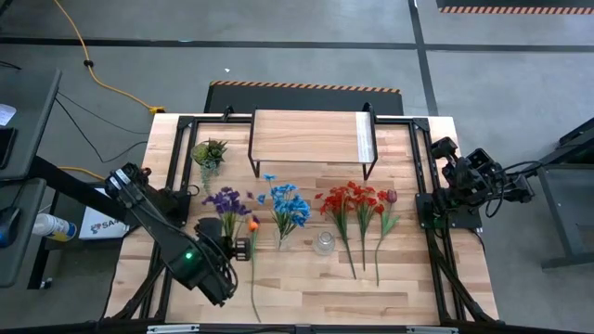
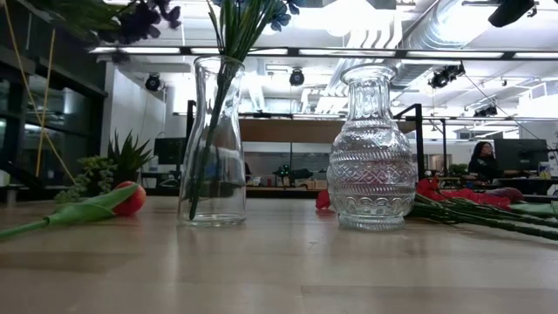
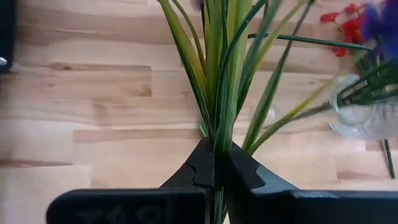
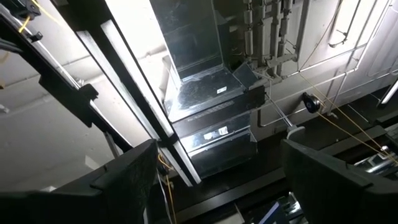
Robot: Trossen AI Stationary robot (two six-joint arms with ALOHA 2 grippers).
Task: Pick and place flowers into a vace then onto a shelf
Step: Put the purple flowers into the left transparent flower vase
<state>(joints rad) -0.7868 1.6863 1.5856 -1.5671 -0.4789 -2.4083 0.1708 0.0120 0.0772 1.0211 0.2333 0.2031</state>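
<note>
High view: the work looks to be in its early middle part. Left of centre on the worktop [image 1: 306, 288], the blue flowers [image 1: 290, 206] already stand in a plain glass vase [image 1: 282, 243]; the low view shows their stems inside it. The left gripper [image 1: 243, 249], low and left of centre in the frame, is clamped on the stems of the purple flowers [image 1: 225, 201]. In the left wrist view its jaws are pressed together on a bundle of green stems [image 3: 219, 124], which rise away from the gripper. So this bunch is picked up but, as far as I can judge, not yet in any vase.

A second, ribbed vase [image 1: 323, 243] stands just right of the first and looks empty in the low view. The red flowers [image 1: 353, 199] and a dark tulip [image 1: 391, 197] lie flat on the worktop right of centre. An orange flower [image 1: 252, 224] lies by the left gripper, its stem running toward the bottom edge.

The shelf [image 1: 311, 137], at upper centre, carries nothing, so the whole shelf step is still to do. A small potted plant [image 1: 210, 153] stands left of it.

The right gripper [image 4: 217, 174] is parked at the right edge, pointing up at the ceiling, jaws spread wide and holding nothing.
</note>
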